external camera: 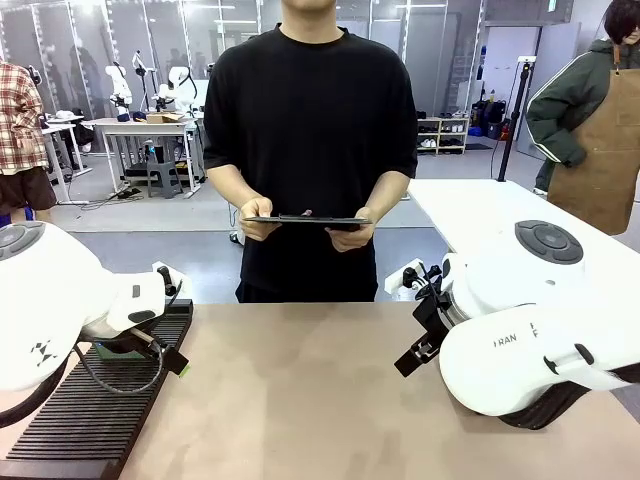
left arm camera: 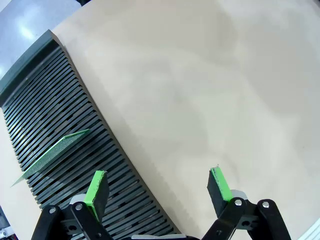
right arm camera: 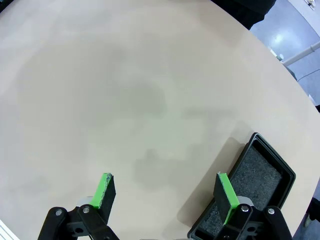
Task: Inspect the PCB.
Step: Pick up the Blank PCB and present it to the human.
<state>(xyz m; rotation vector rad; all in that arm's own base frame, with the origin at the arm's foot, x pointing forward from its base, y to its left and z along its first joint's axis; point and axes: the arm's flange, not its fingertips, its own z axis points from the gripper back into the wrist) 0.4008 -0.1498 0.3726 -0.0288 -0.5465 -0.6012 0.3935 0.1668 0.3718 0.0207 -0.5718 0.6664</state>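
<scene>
The PCB [left arm camera: 54,153] is a thin green board standing on edge, tilted, in a slot of the black slotted rack [left arm camera: 75,110]. My left gripper [left arm camera: 157,175] hangs open above the rack's near edge and the tan table [left arm camera: 200,75], to the right of the board and apart from it. Nothing sits between its green pads [left arm camera: 97,187]. My right gripper [right arm camera: 164,177] is open too, over bare table, holding nothing. Across the table a person holds a dark clipboard [external camera: 305,220] level in both hands.
A black shallow tray [right arm camera: 255,175] with a grey speckled floor lies close by the right gripper's pad. The slotted rack [external camera: 100,410] runs along the table's left side under my left arm. Two other people stand far back at left and right.
</scene>
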